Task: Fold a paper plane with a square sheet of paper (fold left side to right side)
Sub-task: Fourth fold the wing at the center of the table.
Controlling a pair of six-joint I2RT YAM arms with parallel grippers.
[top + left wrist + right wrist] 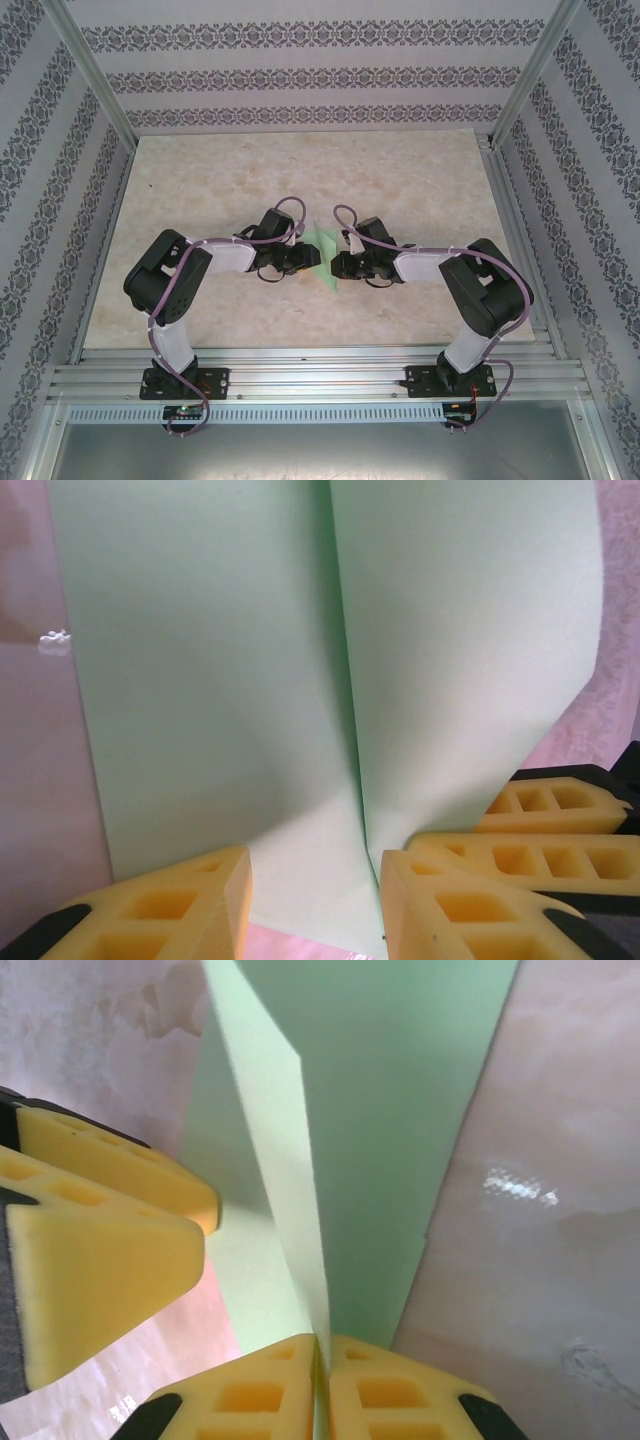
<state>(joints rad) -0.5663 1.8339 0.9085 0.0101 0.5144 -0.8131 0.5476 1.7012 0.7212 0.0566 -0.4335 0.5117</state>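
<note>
Right gripper [322, 1352] first: its jaws are pressed tight together. A thin raised fold of the square sheet of paper [400, 1110] runs straight down into the seam between them, so they are clamped on the paper. The fold stands up like a ridge ahead of those jaws, pale on its left face. The flat, darker green part of the sheet spreads beyond it and off to the right on the desk [530, 1210]. To the left of the jaws the left gripper [208, 1228] comes in, yellow fingertips at the sheet's pale near part.

Now the left wrist view. The left gripper's jaws are apart, with a clear gap between the yellow fingers [170, 905], and green paper shows through that gap. A crease runs down the sheet toward the right-hand finger. I cannot tell whether either pad presses on the paper. Just right of these jaws, the right gripper's fingers [545, 805] lie one against the other at the sheet's curling right edge.

From above, both sets of jaws point nose to nose near the middle of the marbled desk. The green paper shows in the narrow space between them and a little past it on the far and near sides. A purple cable [290, 205] loops over the left wrist. Patterned walls [300, 40] stand around the desk, and a metal rail [320, 365] carries the arm bases.
</note>
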